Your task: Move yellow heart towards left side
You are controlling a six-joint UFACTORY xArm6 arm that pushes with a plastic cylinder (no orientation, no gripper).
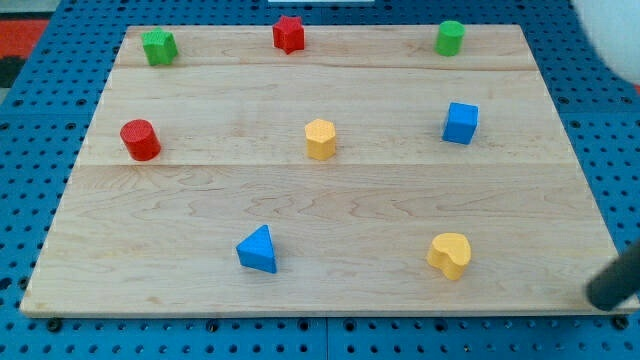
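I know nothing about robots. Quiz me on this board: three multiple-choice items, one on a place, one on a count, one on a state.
1. Where does the yellow heart lie?
A. near the view's top left
B. near the view's bottom right
C. at the board's middle

2. How many blue blocks are on the board?
A. one
B. two
C. four

3. Is my tip touching the yellow heart?
A. yes, pressed against it
B. no, it is apart, to the view's right
C. it rests on top

Answers: 1 B, it sits low on the right. 2 B, the blue triangle and the blue cube. 3 B, bare board shows between them.
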